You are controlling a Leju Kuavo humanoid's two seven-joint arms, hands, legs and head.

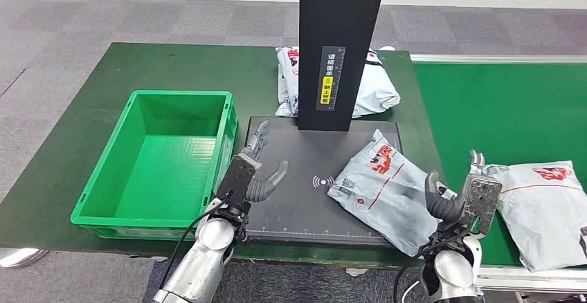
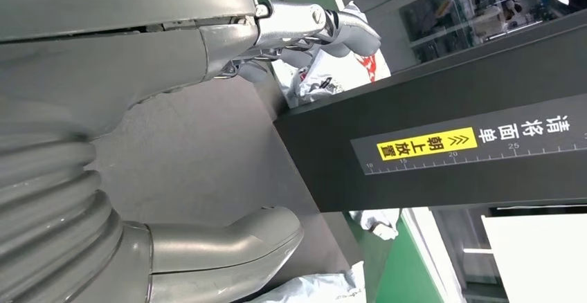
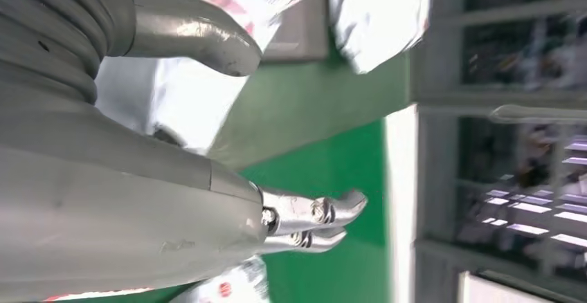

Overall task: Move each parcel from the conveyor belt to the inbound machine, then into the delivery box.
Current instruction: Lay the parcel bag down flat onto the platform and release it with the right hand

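Observation:
A grey parcel with red print (image 1: 377, 185) lies on the right part of the black inbound machine pad (image 1: 291, 209), overhanging its right edge. My left hand (image 1: 250, 173) hovers open over the pad's left side, a short way left of that parcel; its thumb (image 2: 228, 244) and fingers (image 2: 311, 25) are spread with nothing between them. My right hand (image 1: 465, 199) stands open just right of the parcel, its fingers (image 3: 315, 216) holding nothing. Another parcel (image 1: 543, 203) lies on the green conveyor belt (image 1: 498, 109) at the right. The green delivery box (image 1: 163, 161) stands left of the machine.
The machine's black upright column (image 1: 339, 47) rises from the back of the pad, with a yellow label (image 2: 426, 142). More parcels (image 1: 374, 88) lie behind it on the dark green table (image 1: 83, 109). Grey floor surrounds the table.

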